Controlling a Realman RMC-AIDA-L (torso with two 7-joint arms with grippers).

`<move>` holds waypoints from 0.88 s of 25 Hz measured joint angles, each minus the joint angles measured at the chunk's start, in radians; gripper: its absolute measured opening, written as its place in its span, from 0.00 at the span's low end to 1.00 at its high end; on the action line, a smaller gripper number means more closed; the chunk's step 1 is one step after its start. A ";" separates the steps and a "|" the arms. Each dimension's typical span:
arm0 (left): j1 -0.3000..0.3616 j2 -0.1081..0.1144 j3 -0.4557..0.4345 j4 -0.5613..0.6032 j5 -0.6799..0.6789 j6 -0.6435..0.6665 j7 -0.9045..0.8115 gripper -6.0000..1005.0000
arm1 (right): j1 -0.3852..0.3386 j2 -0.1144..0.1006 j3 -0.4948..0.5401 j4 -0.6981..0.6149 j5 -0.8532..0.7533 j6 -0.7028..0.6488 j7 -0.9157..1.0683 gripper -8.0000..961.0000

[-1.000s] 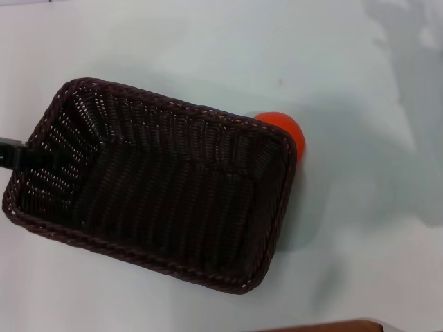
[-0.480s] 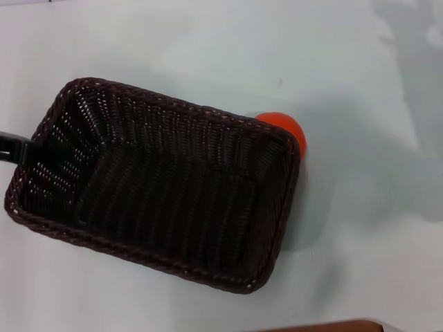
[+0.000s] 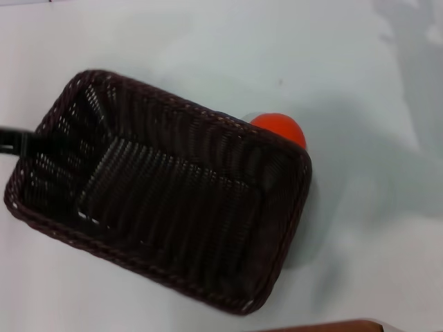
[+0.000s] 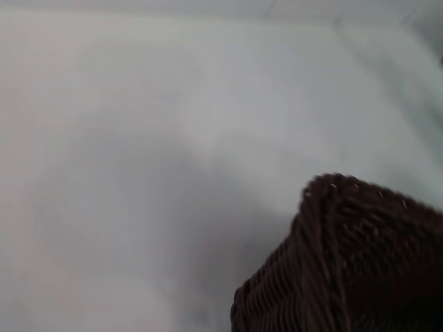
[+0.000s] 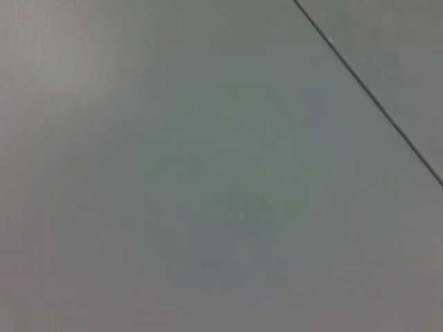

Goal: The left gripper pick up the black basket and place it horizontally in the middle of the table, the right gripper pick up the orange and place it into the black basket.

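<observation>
The black basket [image 3: 163, 200] sits at a slant in the head view, its long axis running from one short end at the viewer's left down toward the other at the lower right; it appears lifted or tipped, since its floor shows skewed against the walls, though contact with the surface [image 3: 173, 48] cannot be confirmed. The left end effector [image 3: 12, 140] shows only as a dark bar meeting the basket's left short rim; it seems to be clamped on that rim, which would explain the tilt, and its fingers are nearly closed. The left wrist view shows one braided corner of the basket with pale surface beyond it.

The orange [image 3: 280, 129] lies just behind the basket's far long wall near the right corner, partly hidden by the rim and perhaps touching it; swinging the basket level could nudge the fruit.

Beyond the basket's far side and to its right the surface is open; a brown edge [image 3: 325, 325] runs close below the basket's near corner, leaving less room there.

The right end effector is not visible; its wrist camera shows only plain surface crossed by a thin dark line [image 5: 367, 93].
</observation>
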 joint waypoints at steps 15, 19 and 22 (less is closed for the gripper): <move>0.008 0.012 -0.186 -0.008 -0.216 -0.050 -0.120 0.18 | -0.007 -0.003 0.003 0.011 0.000 -0.012 -0.002 0.96; 0.025 0.001 -0.214 -0.022 -0.223 0.003 -0.186 0.18 | -0.008 -0.003 0.003 0.013 0.000 -0.021 -0.002 0.96; 0.045 -0.011 -0.213 -0.029 -0.237 0.046 -0.215 0.18 | -0.008 -0.004 0.003 0.013 0.000 -0.028 -0.002 0.96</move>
